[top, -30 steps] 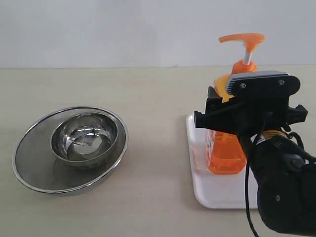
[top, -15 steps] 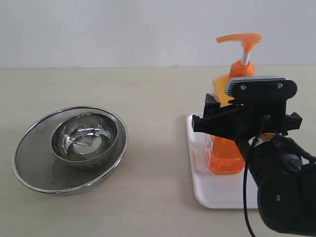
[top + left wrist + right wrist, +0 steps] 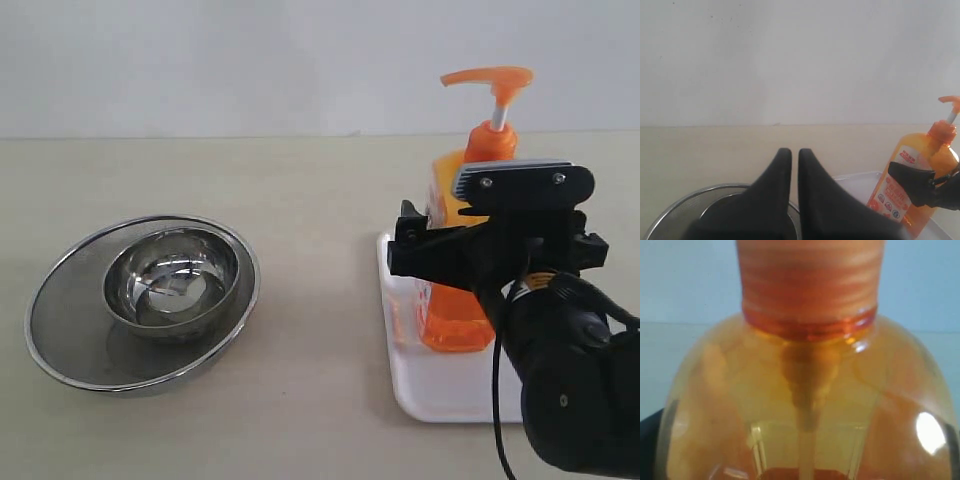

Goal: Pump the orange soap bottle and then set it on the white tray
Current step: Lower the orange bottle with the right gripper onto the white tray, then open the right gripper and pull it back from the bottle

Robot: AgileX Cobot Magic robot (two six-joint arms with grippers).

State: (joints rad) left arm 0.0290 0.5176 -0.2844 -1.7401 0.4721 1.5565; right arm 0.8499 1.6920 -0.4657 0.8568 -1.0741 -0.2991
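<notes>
The orange soap bottle [image 3: 457,315] stands upright on the white tray [image 3: 440,395] at the right, its pump head raised. My right gripper [image 3: 500,240] straddles the bottle's upper body with its jaws spread; the left finger [image 3: 405,235] stands slightly off the bottle's side. In the right wrist view the bottle [image 3: 805,390] fills the picture, neck at the top. The left wrist view shows the bottle [image 3: 935,150] on the tray [image 3: 860,180] off to one side. My left gripper [image 3: 795,151] is shut, holds nothing, and is out of the exterior view.
A small steel bowl [image 3: 170,275] sits inside a wider shallow steel bowl [image 3: 70,340] on the left of the beige table. That wide bowl's rim [image 3: 670,215] lies under my left gripper. A plain wall runs behind the table.
My right gripper has sunk a little down the bottle and its left finger has moved outward from the bottle's side. The bottle stays on the tray.
</notes>
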